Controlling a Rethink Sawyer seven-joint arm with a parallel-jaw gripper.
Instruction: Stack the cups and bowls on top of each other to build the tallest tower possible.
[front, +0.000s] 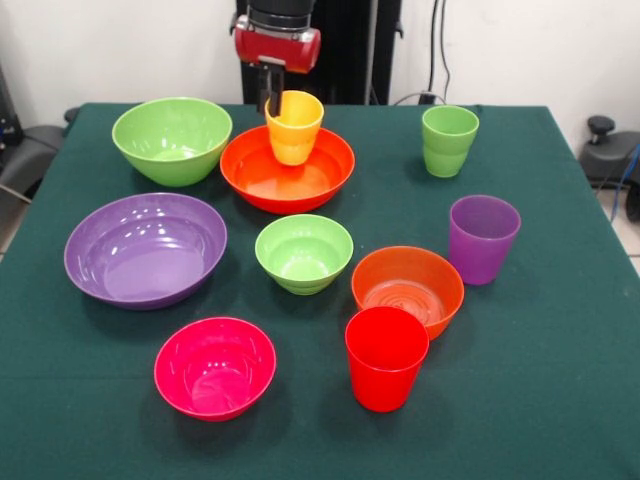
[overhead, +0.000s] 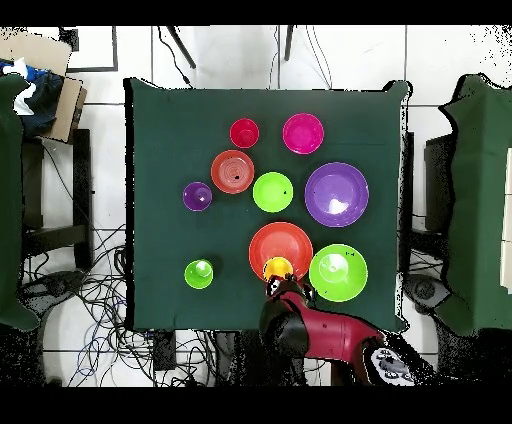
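My gripper (front: 270, 98) (overhead: 283, 287) is shut on the far rim of the yellow cup (front: 294, 127) (overhead: 277, 268). The cup is slightly tilted, with its base inside the large orange bowl (front: 240, 172) (overhead: 283, 243). Beside that bowl stands the large lime green bowl (front: 172, 140) (overhead: 338, 272). The large purple bowl (front: 145, 250), small green bowl (front: 303, 253) and small orange bowl (front: 407, 290) lie mid-table. The pink bowl (front: 215, 367) and red cup (front: 386, 358) sit nearest the camera. The purple cup (front: 483, 238) and light green cup (front: 449, 140) stand upright on the right.
All pieces stand apart on the dark green tablecloth (front: 560, 400); nothing is nested except the yellow cup in the orange bowl. Other tables flank the table, and cables lie on the floor (overhead: 100, 290).
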